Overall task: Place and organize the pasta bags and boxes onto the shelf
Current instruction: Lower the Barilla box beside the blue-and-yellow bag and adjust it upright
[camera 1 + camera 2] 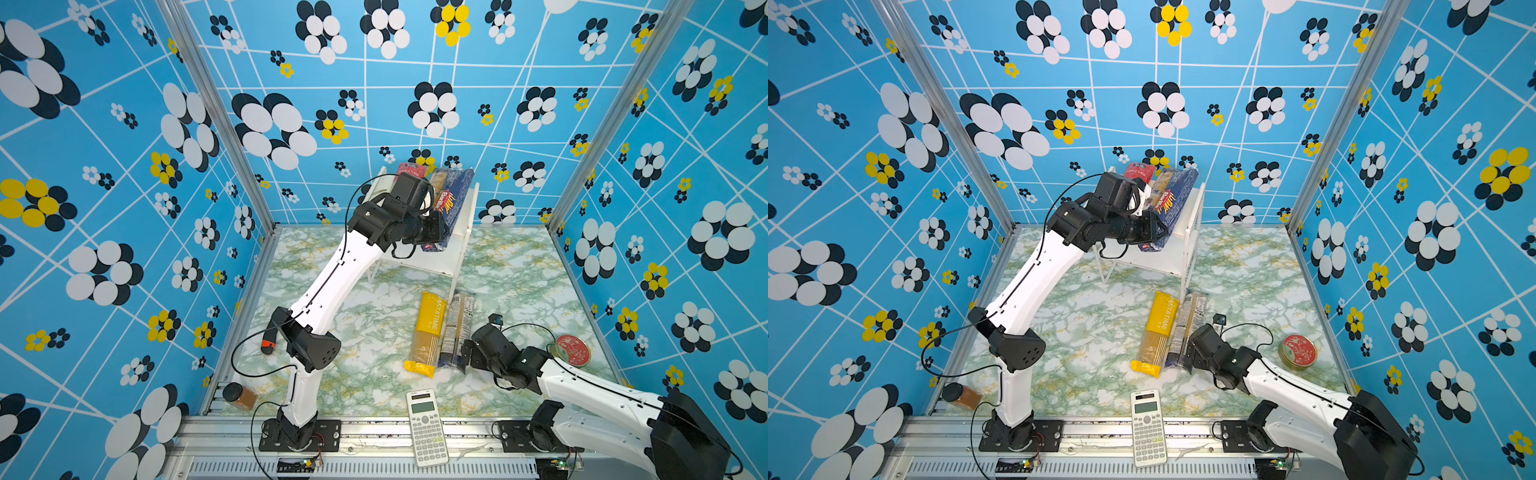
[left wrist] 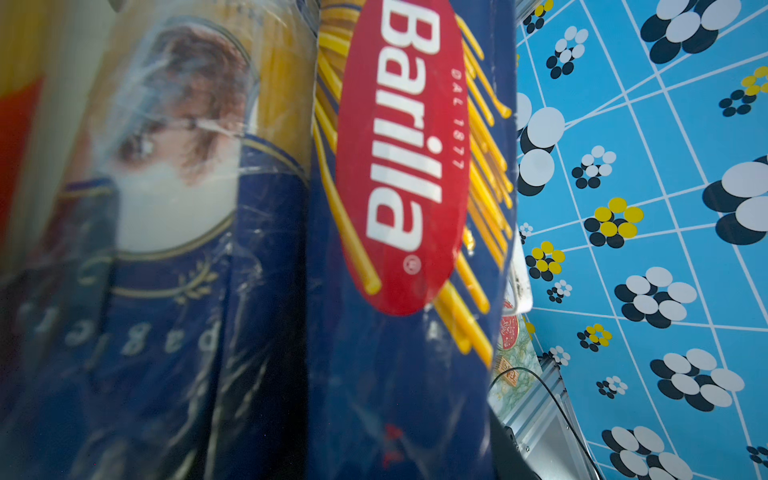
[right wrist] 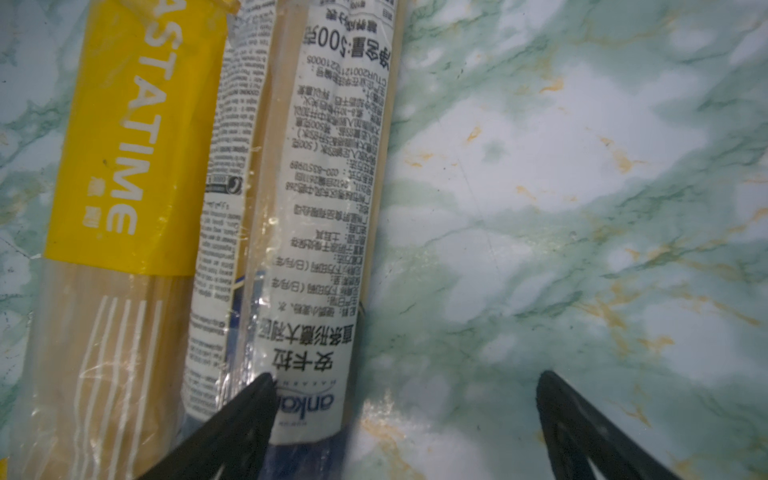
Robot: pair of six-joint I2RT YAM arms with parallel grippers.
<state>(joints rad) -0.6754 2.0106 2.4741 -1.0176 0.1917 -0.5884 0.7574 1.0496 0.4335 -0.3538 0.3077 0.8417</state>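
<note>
Marbled bench (image 1: 353, 316): yellow bag (image 1: 430, 328) and navy bag (image 1: 457, 328) lie touching, near shelf (image 1: 473, 208). Right tool (image 3: 407, 376) jaws apart, one finger over navy bag; I'd centre it before closing. Left tool (image 1: 439, 227) at Barilla box (image 1: 448, 203) atop shelf, grip unclear.

- Both top views are bright and even, with faint shadows; the walls (image 1: 124, 166) bow toward the frame edges.
- Left wrist view: the navy pasta pack with a portrait (image 2: 174, 257) is blurred at frame left.
- Right wrist view is dimmer and greenish.
</note>
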